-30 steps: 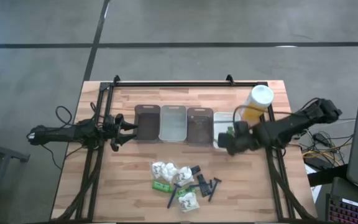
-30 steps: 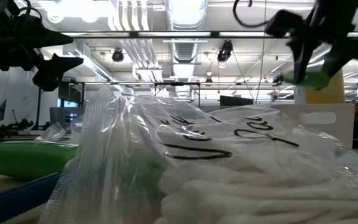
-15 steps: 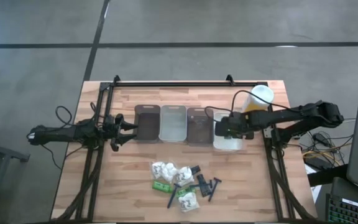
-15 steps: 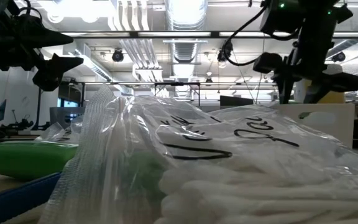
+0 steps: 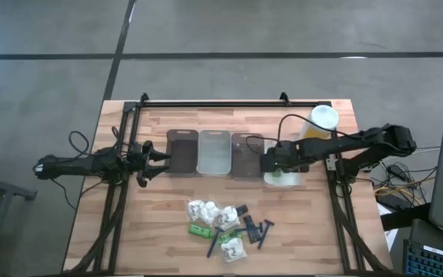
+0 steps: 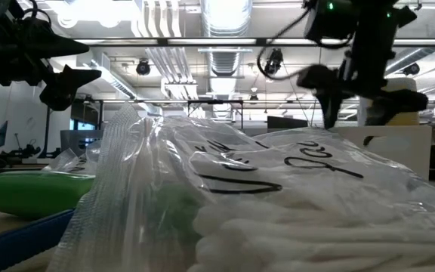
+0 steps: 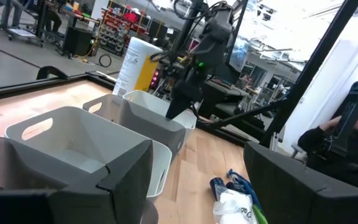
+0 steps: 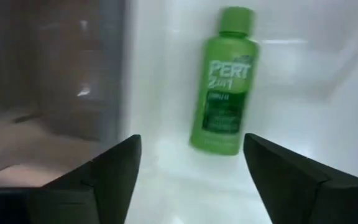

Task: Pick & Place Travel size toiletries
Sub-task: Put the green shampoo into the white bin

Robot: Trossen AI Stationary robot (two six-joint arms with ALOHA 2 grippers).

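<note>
Lying in the white tray (image 8: 166, 74), green "PERT 2in1" bottle (image 8: 223, 81), smaller print unreadable.

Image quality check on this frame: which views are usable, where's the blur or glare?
High view: even light, sharp, the toiletries pile readable. Low view: a clear bag of cotton swabs fills the lens, and ceiling lights blow out the top. Right wrist view: soft, but the green bottle label reads, lying in the white tray beyond the open right hand. Left wrist view: bright background, own fingers dark.
</note>
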